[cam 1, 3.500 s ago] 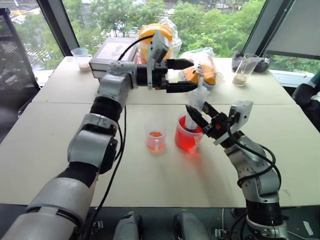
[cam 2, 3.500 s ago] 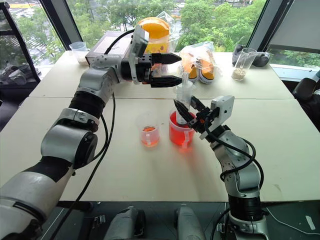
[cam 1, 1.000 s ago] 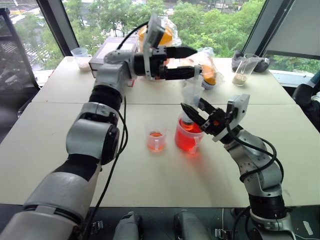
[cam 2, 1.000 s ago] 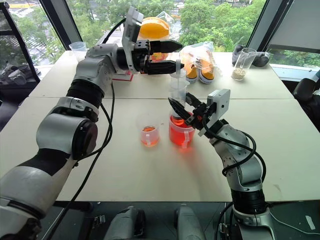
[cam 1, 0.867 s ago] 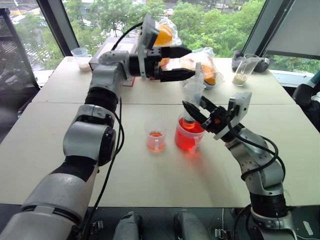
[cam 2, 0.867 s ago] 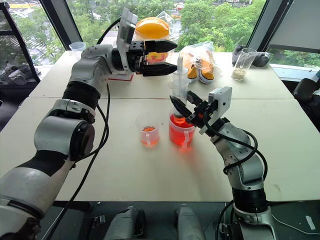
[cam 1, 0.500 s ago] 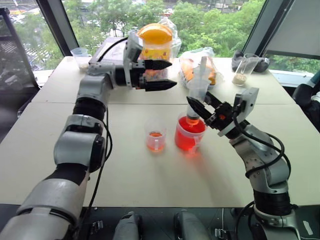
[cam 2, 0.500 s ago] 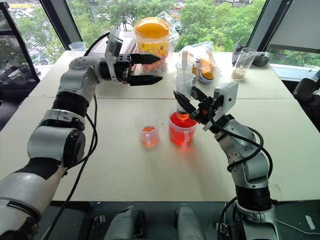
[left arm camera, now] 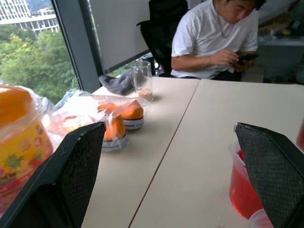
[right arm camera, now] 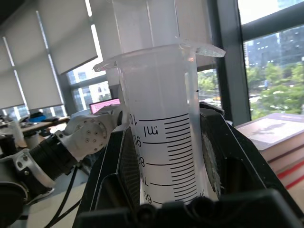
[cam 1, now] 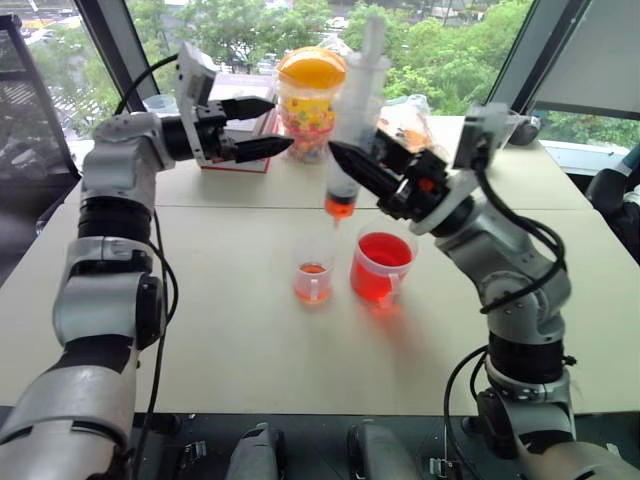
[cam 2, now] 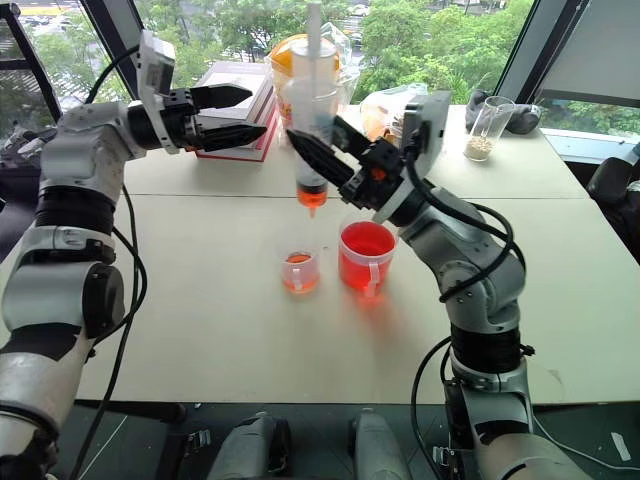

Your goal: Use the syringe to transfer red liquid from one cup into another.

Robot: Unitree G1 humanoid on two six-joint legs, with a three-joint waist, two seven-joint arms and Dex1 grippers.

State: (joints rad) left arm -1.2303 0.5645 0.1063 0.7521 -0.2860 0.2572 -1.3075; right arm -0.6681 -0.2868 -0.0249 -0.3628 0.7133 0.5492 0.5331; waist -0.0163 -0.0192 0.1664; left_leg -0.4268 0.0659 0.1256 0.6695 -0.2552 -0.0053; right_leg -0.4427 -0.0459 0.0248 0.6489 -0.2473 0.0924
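the right gripper clamps the syringe upright above the small beaker mid-tabletop; the left gripper gapes empty near the far edge.

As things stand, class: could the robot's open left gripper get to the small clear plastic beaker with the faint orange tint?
Probably yes. The left gripper hangs open over the far side of the table, and the small beaker stands uncovered. But the syringe, held by the right gripper, hangs close above it and could get bumped.
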